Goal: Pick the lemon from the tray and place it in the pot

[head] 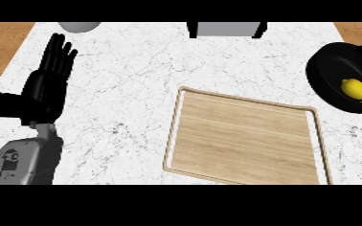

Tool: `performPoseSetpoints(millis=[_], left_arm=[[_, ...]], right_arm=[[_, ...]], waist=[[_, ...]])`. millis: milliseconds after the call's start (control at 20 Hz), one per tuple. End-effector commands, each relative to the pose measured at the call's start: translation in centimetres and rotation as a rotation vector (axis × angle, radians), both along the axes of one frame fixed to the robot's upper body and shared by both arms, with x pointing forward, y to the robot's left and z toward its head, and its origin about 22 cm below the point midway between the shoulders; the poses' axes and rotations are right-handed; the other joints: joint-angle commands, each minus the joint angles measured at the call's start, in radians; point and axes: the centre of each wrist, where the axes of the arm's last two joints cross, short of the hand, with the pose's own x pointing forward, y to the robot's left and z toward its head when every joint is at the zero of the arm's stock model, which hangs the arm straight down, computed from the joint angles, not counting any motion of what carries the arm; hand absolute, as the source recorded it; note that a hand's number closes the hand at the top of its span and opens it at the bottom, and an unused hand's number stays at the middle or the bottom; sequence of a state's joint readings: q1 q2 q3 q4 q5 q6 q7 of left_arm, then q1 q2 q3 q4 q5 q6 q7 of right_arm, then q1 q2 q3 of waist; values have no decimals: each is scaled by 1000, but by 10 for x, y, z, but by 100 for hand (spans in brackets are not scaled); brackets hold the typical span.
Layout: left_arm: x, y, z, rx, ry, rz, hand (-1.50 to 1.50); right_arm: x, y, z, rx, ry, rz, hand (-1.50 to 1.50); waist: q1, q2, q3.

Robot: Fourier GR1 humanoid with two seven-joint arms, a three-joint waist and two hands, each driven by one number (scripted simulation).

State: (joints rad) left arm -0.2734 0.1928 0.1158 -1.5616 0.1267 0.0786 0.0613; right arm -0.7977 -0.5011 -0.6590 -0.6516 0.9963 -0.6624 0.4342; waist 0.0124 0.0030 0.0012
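Yellow round lemon inside black pot, light wooden tray adjacent, left hand resting, fingers straight, apart.

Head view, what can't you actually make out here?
- Right robot hand: shows nowhere in the head view.
- Pot: cut off by the right edge; only part of it and the lemon inside shows.
- Grey object and a grey box: cut by the top band, unidentifiable.
- Left robot hand: open, resting at left.
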Motion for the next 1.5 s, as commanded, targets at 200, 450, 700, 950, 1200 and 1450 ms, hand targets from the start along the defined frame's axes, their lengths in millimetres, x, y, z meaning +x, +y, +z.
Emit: performPoseSetpoints(millis=[200,450,700,950,1200,1450], left_arm=[[14,0,0,-6,15,4,0],[0,-6,3,-14,17,24,0],[5,0,1,-1,21,38,0],[-8,1,-7,-1,18,20,0],[-3,13,-2,-4,19,24,0],[7,1,10,4,19,15,0]], right_arm=[[-9,-3,22,95,-341,-68,-150],[-55,-21,5,13,-408,-98,-150],[-108,-33,0,8,-471,-92,-150],[-160,-43,-1,-10,-492,-132,-150],[-215,-48,-1,-19,-515,-136,-150],[-266,-40,-24,-34,-486,-158,-150]], waist=[[-24,-3,-1],[-23,-7,-1],[-25,-6,-1],[-20,-5,-1],[-21,-5,-1],[-27,-5,-1]])
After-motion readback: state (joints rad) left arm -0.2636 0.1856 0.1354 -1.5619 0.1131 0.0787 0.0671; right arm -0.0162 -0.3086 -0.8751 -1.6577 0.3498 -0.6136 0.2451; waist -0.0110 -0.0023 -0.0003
